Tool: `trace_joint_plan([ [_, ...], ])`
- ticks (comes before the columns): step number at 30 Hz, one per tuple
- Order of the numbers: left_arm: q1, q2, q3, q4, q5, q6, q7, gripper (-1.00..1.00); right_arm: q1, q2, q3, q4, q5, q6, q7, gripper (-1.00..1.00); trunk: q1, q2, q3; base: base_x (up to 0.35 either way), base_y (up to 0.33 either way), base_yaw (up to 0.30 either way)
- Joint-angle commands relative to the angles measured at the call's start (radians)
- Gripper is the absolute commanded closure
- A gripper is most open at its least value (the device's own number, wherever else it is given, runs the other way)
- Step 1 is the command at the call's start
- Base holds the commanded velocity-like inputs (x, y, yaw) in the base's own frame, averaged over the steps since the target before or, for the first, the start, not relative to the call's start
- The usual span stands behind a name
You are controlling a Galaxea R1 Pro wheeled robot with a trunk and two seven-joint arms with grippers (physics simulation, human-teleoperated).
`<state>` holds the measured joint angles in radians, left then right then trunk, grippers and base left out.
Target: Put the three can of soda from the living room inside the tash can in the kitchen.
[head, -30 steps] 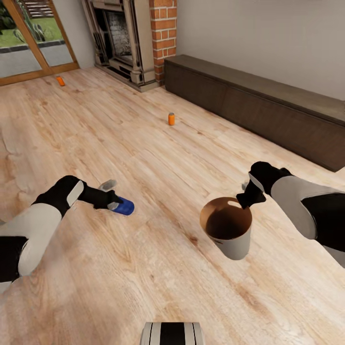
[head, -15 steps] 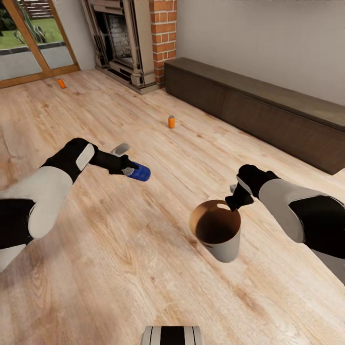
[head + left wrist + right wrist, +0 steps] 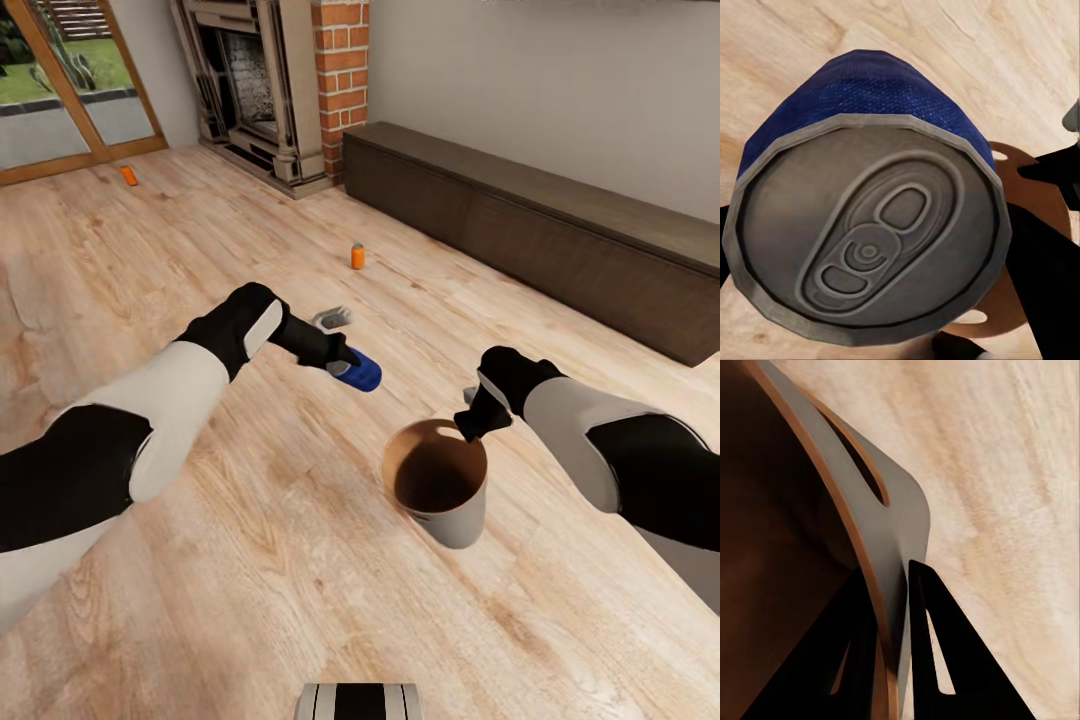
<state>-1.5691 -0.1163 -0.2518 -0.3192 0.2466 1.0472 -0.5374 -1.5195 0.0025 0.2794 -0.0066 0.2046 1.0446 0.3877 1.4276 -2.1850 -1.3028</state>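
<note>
My left gripper [image 3: 345, 362] is shut on the blue soda can [image 3: 359, 371], holding it tilted above the wood floor, up and to the left of the bin. The can's grey top [image 3: 866, 236] faces the left wrist camera. My right gripper [image 3: 470, 420] is shut on the rim of the pale grey trash can [image 3: 440, 485], held off the floor with its brown inside showing; the fingers [image 3: 937, 652] pinch the wall [image 3: 889, 532] beside the slot handle. One orange can [image 3: 357, 256] stands farther off on the floor. Another orange can [image 3: 128, 175] lies near the glass door.
A brick fireplace [image 3: 280, 80] stands at the back. A long dark low cabinet [image 3: 560, 230] runs along the right wall. A glass door [image 3: 70, 80] is at the back left. The robot's base [image 3: 360, 700] shows at the bottom edge.
My left arm has carried the blue can up and rightward toward the bin. My right arm has brought the bin leftward toward the can.
</note>
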Motion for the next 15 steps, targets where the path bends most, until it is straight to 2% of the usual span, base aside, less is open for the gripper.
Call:
trace_joint_plan([
  [1, 0.000, -0.005, -0.005, 0.000, -0.002, 0.000, 0.000, 1.00, 0.001, -0.001, -0.008, -0.002, -0.012, 0.003, 0.003, 1.00, 0.000, 0.000, 0.000, 0.000, 0.000, 0.000],
  [5, 0.000, -0.010, -0.021, 0.000, -0.002, 0.000, -0.017, 1.00, 0.003, -0.009, -0.009, -0.005, -0.011, 0.003, 0.005, 1.00, 0.000, 0.000, 0.000, 0.000, 0.000, 0.000],
  [10, 0.000, -0.013, -0.064, -0.005, -0.001, 0.000, -0.114, 1.00, 0.003, -0.010, -0.009, -0.005, -0.012, 0.003, 0.007, 1.00, 0.000, 0.000, 0.000, 0.000, 0.000, 0.000],
  [12, 0.000, -0.022, -0.122, -0.010, -0.001, 0.000, -0.197, 1.00, 0.004, -0.010, -0.009, -0.006, -0.011, 0.003, 0.008, 1.00, 0.000, 0.000, 0.000, 0.000, 0.000, 0.000],
  [13, 0.000, -0.024, -0.139, -0.010, -0.001, 0.000, -0.212, 1.00, 0.004, -0.010, -0.009, -0.006, -0.011, 0.003, 0.008, 1.00, 0.000, 0.000, 0.000, 0.000, 0.000, 0.000],
  [15, 0.001, -0.030, -0.195, -0.013, -0.001, 0.000, -0.262, 1.00, 0.004, -0.011, -0.009, -0.006, -0.011, 0.003, 0.008, 1.00, 0.000, 0.000, 0.000, 0.000, 0.000, 0.000],
])
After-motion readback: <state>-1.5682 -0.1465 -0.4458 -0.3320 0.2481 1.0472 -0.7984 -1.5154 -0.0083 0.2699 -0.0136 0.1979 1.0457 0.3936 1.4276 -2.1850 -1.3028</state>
